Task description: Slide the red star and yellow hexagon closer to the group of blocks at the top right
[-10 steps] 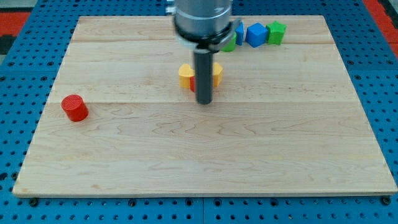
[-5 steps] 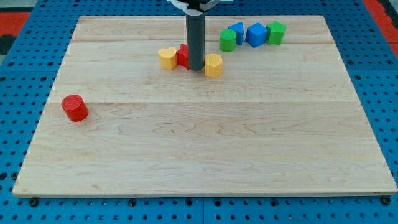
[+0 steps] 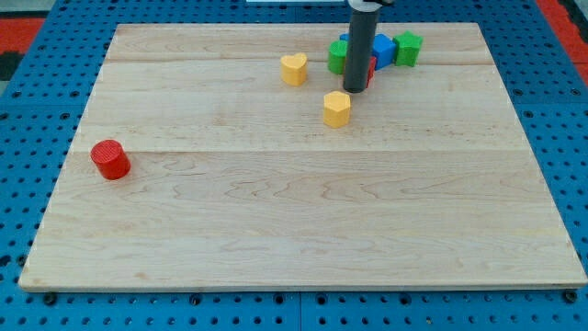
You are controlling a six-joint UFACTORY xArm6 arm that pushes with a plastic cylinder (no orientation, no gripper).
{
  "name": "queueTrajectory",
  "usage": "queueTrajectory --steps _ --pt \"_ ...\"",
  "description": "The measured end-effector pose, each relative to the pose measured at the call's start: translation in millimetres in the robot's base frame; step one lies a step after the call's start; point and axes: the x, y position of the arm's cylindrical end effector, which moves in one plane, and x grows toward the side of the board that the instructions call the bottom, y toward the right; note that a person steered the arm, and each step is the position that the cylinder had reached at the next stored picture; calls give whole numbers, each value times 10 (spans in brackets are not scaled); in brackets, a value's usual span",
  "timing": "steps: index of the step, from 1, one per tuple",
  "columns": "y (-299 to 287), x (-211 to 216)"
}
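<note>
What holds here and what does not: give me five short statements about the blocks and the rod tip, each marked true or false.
1. The yellow hexagon lies just below my tip, slightly to the view's left. True.
2. The red cylinder sits at the view's right. False: it stands alone near the view's left.
3. The red star is largely hidden behind the rod, close to the green cylinder of the top-right group. True.
4. The yellow heart touches the yellow hexagon. False: they lie apart, the heart further up and to the view's left.
5. My tip is at the view's bottom. False: it is in the upper part, right of centre.
</note>
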Motion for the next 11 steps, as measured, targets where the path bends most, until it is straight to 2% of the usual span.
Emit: queueTrajectory --steps 1,2,3,4,5,6,7,8,9,10,11 --pt "-628 20" --pt "-612 109" --pt "-331 517" --pt "3 614" --pt "698 772" --pt "708 899" --pt "1012 1025" --pt "1164 784" --pt "1083 238" --pt "1083 -37" --pt "1135 775"
